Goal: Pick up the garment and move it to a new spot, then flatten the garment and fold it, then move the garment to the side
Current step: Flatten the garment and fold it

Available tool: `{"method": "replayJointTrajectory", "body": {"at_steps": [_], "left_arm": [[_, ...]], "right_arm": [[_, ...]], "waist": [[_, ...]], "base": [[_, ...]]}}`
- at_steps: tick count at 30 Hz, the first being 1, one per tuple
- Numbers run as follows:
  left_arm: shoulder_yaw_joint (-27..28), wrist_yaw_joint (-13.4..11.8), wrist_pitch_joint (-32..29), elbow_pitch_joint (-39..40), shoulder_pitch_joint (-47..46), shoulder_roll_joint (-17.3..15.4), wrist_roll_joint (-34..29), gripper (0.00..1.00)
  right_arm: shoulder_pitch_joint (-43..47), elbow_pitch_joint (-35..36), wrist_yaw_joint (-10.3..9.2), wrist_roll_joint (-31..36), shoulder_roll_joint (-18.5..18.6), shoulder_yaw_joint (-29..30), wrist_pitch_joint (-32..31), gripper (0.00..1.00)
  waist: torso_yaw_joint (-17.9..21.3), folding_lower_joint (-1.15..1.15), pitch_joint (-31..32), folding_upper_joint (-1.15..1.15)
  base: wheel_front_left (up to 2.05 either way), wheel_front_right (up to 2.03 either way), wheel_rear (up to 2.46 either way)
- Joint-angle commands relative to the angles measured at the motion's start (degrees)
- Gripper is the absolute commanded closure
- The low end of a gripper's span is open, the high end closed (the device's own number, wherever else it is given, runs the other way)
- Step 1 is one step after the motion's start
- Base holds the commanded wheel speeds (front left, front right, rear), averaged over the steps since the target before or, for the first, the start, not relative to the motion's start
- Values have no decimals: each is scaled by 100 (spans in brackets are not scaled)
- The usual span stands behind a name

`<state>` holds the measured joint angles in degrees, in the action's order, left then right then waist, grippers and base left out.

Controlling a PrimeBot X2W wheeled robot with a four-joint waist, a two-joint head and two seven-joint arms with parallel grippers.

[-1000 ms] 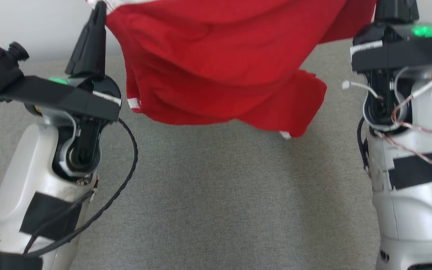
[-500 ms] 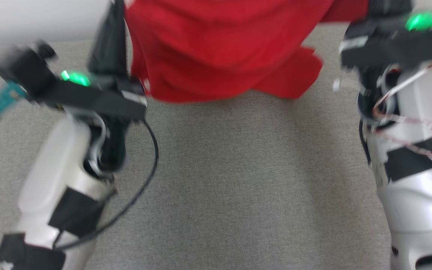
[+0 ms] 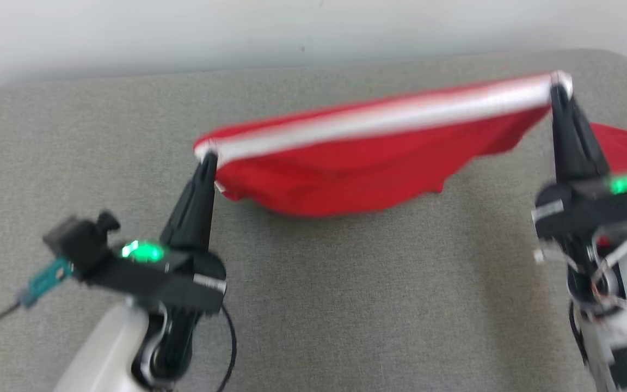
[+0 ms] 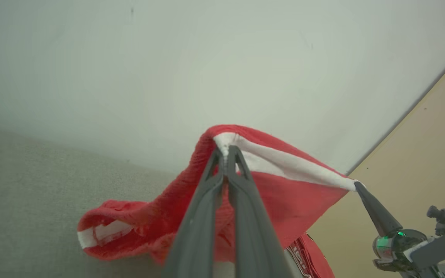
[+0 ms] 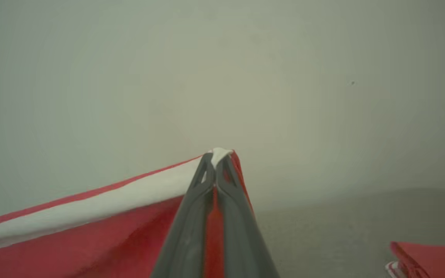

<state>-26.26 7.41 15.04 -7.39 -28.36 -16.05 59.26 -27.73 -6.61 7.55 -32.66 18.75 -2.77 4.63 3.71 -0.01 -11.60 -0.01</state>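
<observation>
Plainly, our left tool [image 3: 208, 159] is pinched fully together, its two dark fingers meeting at the tip with the left end of the garment [image 3: 346, 177] nipped between them. In the left wrist view the same tips [image 4: 226, 152] close on a corner where red cloth meets a white band [image 4: 284, 164]. Our right tool [image 3: 558, 91] is closed just as tightly on the other end of that band, in the upper right of the head view. Its own wrist view shows a little tuft of white [image 5: 219, 152] poking out above the closed tips.

Between the two tools the white band [image 3: 384, 120] is drawn out in a nearly straight line, rising from centre left to upper right of the head view. The red body of the garment sags below it in a soft belly. We cannot tell whether its lowest fold touches the grey tabletop [image 3: 346, 305] or hangs just above it, as the head view is blurred. In the left wrist view an open end of the garment with a white stripe [image 4: 102, 233] droops at the lower left.

At the right edge of the head view, behind the right tool, lies more red cloth [image 3: 626, 147]. It is a separate garment, already folded. A green light [image 3: 142, 252] glows on the left wrist and another [image 3: 626, 183] on the right. A pale wall [image 3: 128, 32] runs behind the tabletop along the top of the frame.
</observation>
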Motion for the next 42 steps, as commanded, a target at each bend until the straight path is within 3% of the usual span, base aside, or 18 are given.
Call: {"method": "replayJointTrajectory", "body": {"at_steps": [1,10,17,25,31,42], "left_arm": [[19,10,15,53,147,-18,21,100],[-349,10,16,436,1249,-206,207,100],[-684,10,-48,243,1549,-479,201,100],[-989,9,-342,-9,1854,-762,325,100],[-1065,-88,-563,-82,2063,-884,441,100],[-1256,-355,-1014,36,2505,-1154,585,100]], "right_arm": [[179,82,-11,15,-16,37,-84,100],[1862,1171,-11,70,-627,753,-1139,100],[2575,1366,-11,282,-844,973,-1735,100],[3224,1360,-11,211,-913,946,-2767,100],[3605,1566,-11,0,-810,1026,-3408,100],[4262,1926,-11,-96,-1036,1466,-4568,100]], "waist": [[-38,1,50,1],[-81,1,239,1],[-96,1,322,1],[-91,1,401,1],[-105,1,420,1],[-100,1,437,1]], "base": [[0,0,0],[0,0,0],[0,0,0],[0,0,0],[0,0,0],[0,0,0]]}}
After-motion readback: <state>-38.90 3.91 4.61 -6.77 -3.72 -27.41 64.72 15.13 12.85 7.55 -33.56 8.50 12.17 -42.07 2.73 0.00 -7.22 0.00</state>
